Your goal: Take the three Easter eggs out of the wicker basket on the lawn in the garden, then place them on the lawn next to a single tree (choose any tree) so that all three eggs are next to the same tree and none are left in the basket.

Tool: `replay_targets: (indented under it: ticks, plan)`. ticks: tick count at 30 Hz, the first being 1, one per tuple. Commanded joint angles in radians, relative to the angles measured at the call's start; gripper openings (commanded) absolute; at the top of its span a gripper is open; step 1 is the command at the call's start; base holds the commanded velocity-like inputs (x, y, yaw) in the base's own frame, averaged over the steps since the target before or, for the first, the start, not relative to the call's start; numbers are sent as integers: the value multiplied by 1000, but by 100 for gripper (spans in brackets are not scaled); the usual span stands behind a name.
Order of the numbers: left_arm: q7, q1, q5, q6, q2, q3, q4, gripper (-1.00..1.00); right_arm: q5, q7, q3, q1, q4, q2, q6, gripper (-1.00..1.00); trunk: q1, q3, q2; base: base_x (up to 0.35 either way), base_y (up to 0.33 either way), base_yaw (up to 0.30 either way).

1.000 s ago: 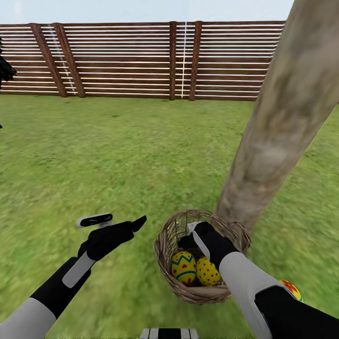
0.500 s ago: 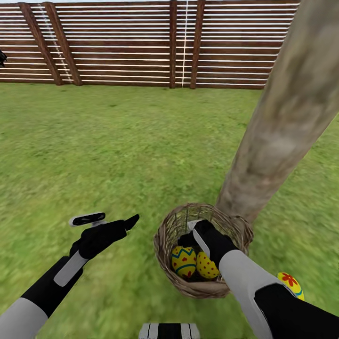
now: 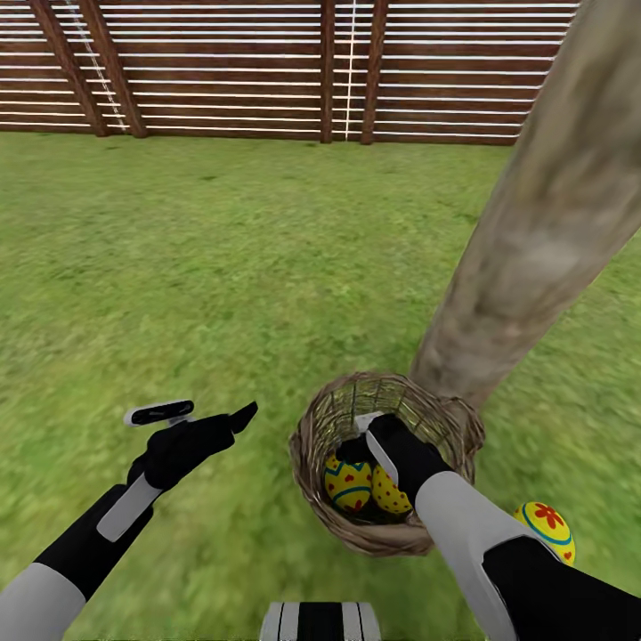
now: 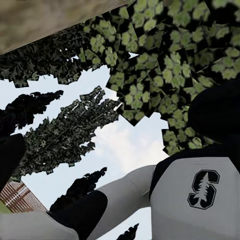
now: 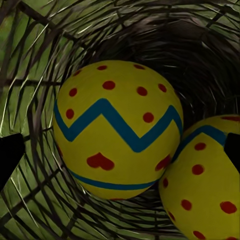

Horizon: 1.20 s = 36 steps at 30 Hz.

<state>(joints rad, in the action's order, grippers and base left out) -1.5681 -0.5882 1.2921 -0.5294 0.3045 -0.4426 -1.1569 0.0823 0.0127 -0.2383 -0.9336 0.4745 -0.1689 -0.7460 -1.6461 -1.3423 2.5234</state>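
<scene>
Two eggs (image 3: 367, 485) left in wicker basket (image 3: 313, 436) by tree (image 3: 534, 240); third egg (image 3: 543, 527) on lawn (image 3: 223, 294) beside it. Right gripper (image 5: 120, 150) has dropped deeper, jaws spread round heart egg (image 5: 117, 130). Left gripper (image 3: 239, 417) idle, can't tell its state

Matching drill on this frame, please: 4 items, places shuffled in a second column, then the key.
1. heart-marked egg
2. flower-marked egg
3. right gripper
4. left gripper

A. over bare lawn, beside the wicker basket
B. on the grass by the tree
C. lowered into the basket's mouth
D. lying in the basket

Pairs: 1-D, 2-B, 3-C, 4-A
</scene>
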Motion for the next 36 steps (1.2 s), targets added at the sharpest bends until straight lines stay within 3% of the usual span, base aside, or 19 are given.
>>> replay_targets:
  ticks: [1,24,28,36]
  plan:
    - [-3,-1,6,-11,2,-4,0,100,8,-3,-6,-1,1,1,-4,100,0,-5,1,0,0,0]
    - [-3,-1,6,-11,2,-4,0,100,8,-1,-6,-1,3,2,-3,100,-11,-94,6,0,0,0]
    - [-3,-1,6,-11,2,-4,0,100,8,-2,-7,-1,15,2,25,100,-12,-109,7,0,0,0]
    - [-3,-1,6,-11,1,-4,33,100,4,0,-6,-1,18,2,106,100,-12,-109,7,0,0,0]
